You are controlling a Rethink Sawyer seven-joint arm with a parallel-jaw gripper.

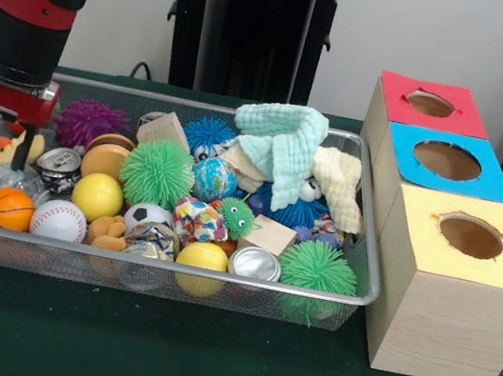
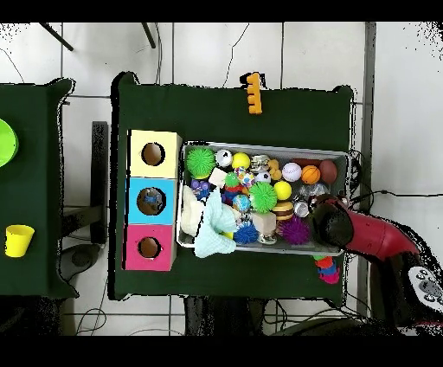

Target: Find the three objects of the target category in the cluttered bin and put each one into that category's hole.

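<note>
At the near edge of the wire bin [image 1: 349,296], the basketball [image 1: 6,207], the baseball [image 1: 59,220], a yellow ball [image 1: 202,257], a silver can [image 1: 254,264] and a green spiky ball [image 1: 317,267] all sit in place, untouched. A row back, a soccer ball [image 1: 146,216], a second yellow ball [image 1: 97,196] and a big green spiky ball [image 1: 156,172] crowd the middle, with another can [image 1: 58,165] off to the side. The target category is not shown, so the three wanted objects cannot be picked out; everything looks to be in the pile, and the job reads as barely begun. Beside the bin, the yellow box [image 1: 458,281], blue box [image 1: 444,162] and red box [image 1: 430,104] stand with open holes; the overhead view hints at something dark inside the blue one, too unclear to call. Farther back, the gripper [image 1: 0,144] dips into the bin's corner by a small duck toy [image 1: 9,150]. Its dark fingers straddle the clutter, spread wide and holding nothing.
</note>
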